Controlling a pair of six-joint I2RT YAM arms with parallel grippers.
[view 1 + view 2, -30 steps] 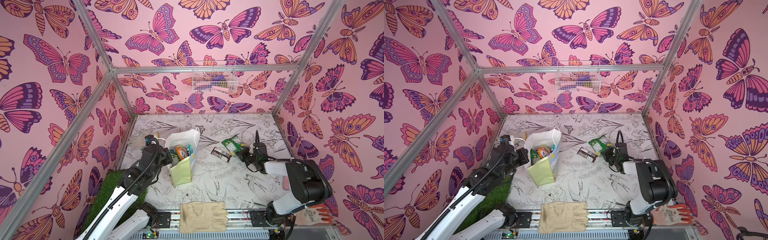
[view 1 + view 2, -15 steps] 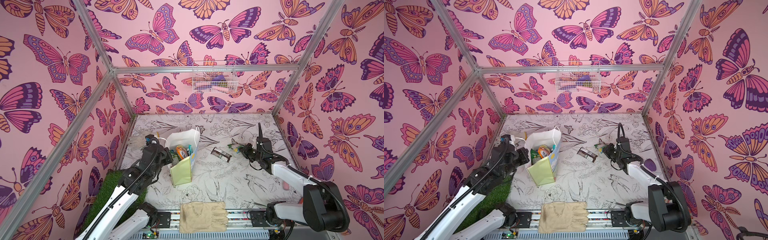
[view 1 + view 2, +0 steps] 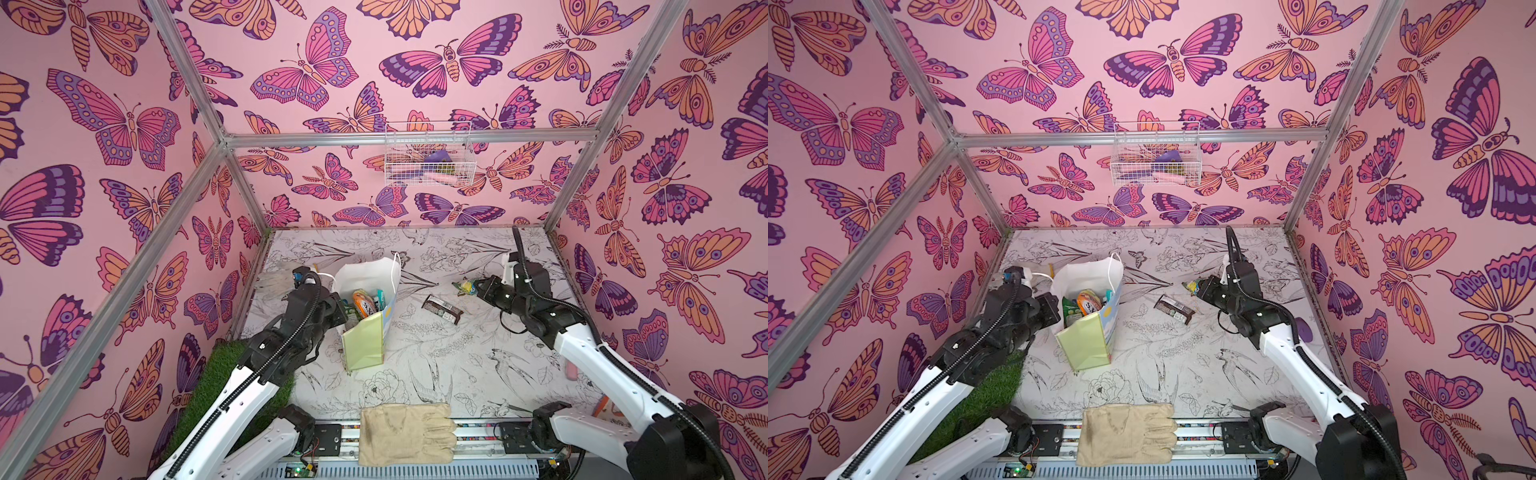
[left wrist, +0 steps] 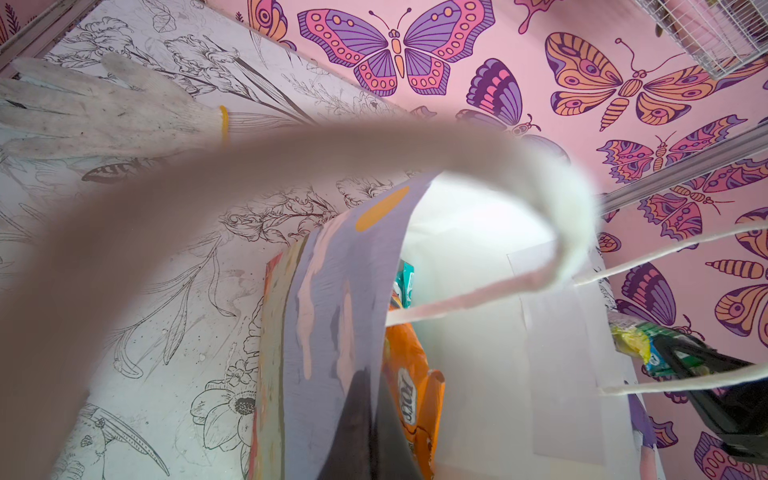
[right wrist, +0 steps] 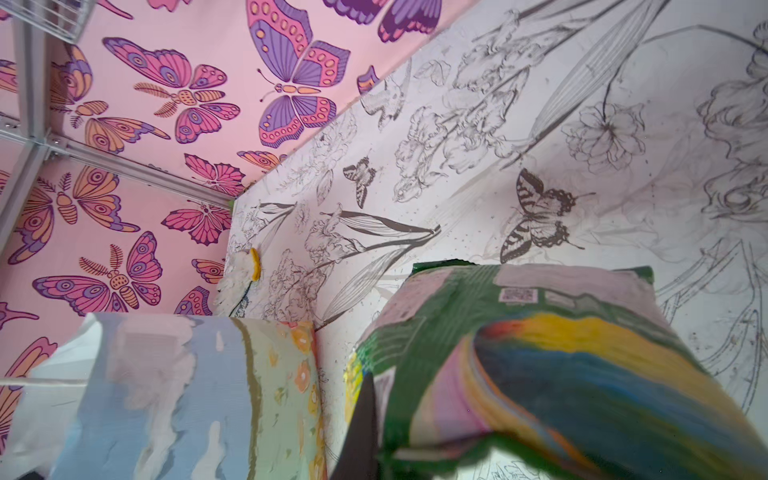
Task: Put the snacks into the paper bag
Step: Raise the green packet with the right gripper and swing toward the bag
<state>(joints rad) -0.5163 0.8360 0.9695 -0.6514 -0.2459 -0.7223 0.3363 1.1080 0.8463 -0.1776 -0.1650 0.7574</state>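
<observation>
The paper bag [image 3: 364, 347] [image 3: 1087, 345] stands upright left of the middle, mouth open. Several snacks are inside, among them an orange packet [image 3: 360, 300] [image 4: 412, 374] and a teal one [image 4: 405, 277]. My left gripper [image 3: 343, 309] [image 3: 1058, 310] [image 4: 368, 415] is shut on the bag's left wall [image 4: 332, 291]. My right gripper [image 3: 478, 289] [image 3: 1200, 287] [image 5: 374, 415] is shut on a green and yellow packet [image 3: 467, 287] [image 3: 1192, 286] [image 5: 519, 332], held above the table to the right of the bag [image 5: 187, 395]. A dark brown bar [image 3: 442, 310] [image 3: 1174, 310] lies flat between bag and right gripper.
A beige glove [image 3: 405, 434] [image 3: 1125, 434] lies on the front rail. A white knitted glove [image 3: 274, 278] [image 4: 104, 108] sits at the back left. A green grass mat [image 3: 216, 386] covers the front left corner. A wire basket [image 3: 428, 162] hangs on the back wall.
My right arm has stretched out and carried the green packet up off the table, a little toward the bag. The left arm and the bag have stayed put.
</observation>
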